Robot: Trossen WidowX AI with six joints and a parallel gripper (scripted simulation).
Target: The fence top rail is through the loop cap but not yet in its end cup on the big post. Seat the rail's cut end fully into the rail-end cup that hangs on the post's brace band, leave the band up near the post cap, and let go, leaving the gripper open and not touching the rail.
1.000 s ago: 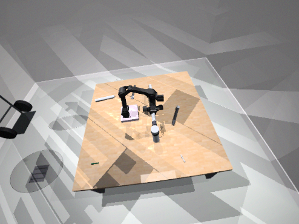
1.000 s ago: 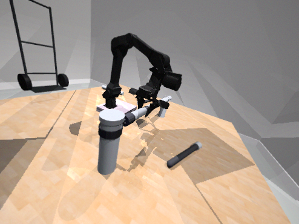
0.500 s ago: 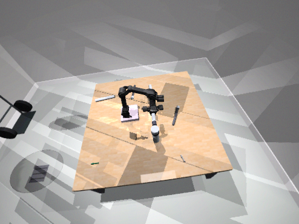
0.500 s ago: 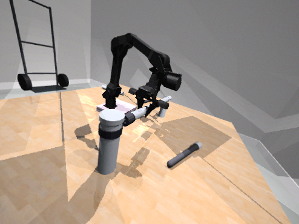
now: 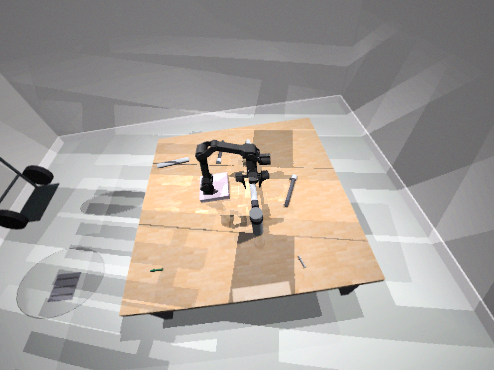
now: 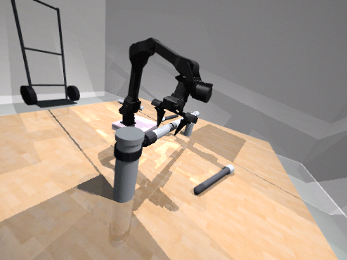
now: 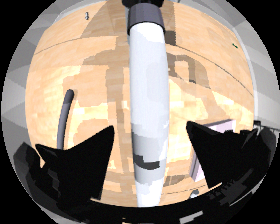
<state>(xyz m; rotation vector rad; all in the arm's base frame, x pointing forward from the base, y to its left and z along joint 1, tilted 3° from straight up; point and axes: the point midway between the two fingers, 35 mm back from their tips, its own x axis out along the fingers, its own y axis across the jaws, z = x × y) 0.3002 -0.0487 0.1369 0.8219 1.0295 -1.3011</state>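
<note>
The white rail [image 5: 254, 194] [image 6: 163, 132] [image 7: 148, 75] runs from the loop cap on the thin far post to the dark rail-end cup [image 5: 255, 204] [image 6: 150, 138] [image 7: 146, 17]. Its near end is hidden inside the cup, so the depth cannot be seen. The cup hangs on the black brace band [image 6: 128, 154], which sits high on the big grey post [image 5: 257, 227] [image 6: 126, 182], just below the post cap [image 5: 256, 214] [image 6: 130, 135]. My gripper [image 5: 252, 186] [image 6: 166, 130] [image 7: 151, 127] is open; its fingers stand either side of the rail, with gaps visible in the wrist view.
A dark rod with a white end [image 5: 290, 192] [image 6: 212, 181] lies right of the rail. A pale tube [image 5: 173, 163] and a short dark piece [image 5: 219, 157] lie at the back. A green item [image 5: 156, 270] and a small grey item [image 5: 301, 262] lie near the front.
</note>
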